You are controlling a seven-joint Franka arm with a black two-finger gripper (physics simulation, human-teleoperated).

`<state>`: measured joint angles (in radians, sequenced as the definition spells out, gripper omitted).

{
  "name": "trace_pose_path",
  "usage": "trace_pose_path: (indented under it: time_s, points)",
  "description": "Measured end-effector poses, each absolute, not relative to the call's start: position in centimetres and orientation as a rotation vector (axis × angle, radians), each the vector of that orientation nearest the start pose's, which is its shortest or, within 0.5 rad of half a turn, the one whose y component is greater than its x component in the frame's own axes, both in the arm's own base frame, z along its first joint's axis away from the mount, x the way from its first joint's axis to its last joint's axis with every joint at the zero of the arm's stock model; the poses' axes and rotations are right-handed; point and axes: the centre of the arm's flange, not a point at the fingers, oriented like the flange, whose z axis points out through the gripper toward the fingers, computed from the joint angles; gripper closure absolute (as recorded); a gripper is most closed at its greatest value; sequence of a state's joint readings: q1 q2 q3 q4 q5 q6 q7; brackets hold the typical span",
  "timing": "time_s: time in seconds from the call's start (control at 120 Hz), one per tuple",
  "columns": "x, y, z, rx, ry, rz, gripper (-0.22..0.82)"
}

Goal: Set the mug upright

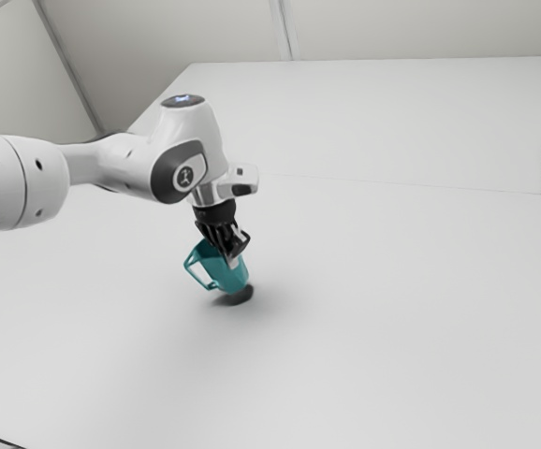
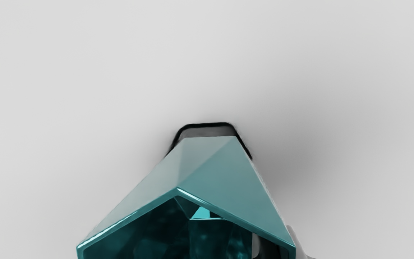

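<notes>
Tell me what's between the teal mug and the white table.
A dark patch shows between the teal mug and white table in both views; I can't tell whether it is shadow or something solid.

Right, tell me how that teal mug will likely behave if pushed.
The teal mug seems apt to tip, as it leans off upright. It should stay stiff, judging by its flat, crisp-edged facets. Those facets and the jutting handle would probably hinder rolling.

white arm, black joint cap (image 1: pixel 178 172)
</notes>
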<state>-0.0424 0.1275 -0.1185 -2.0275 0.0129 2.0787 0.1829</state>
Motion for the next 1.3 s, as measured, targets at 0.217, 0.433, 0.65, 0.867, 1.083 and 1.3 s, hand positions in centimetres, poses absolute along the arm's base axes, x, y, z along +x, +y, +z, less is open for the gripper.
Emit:
trace_pose_path:
  time_s: [0.217, 0.433, 0.65, 0.867, 1.083, 1.3]
  points:
    - [56.3, -9.0, 36.1, -3.095, 0.516, 0.151, 0.77]
    - [56.5, -8.9, 35.1, -3.1, 0.488, 0.166, 0.6]
    - [56.4, -9.0, 38.8, -3.11, 0.464, 0.063, 0.22]
    - [56.4, -9.1, 49.0, -3.103, 0.451, -0.17, 0.08]
    - [58.7, -9.0, 55.8, -3.104, 0.433, -0.242, 0.03]
    - [59.6, -1.3, 58.0, -3.121, 0.229, -0.184, 0.01]
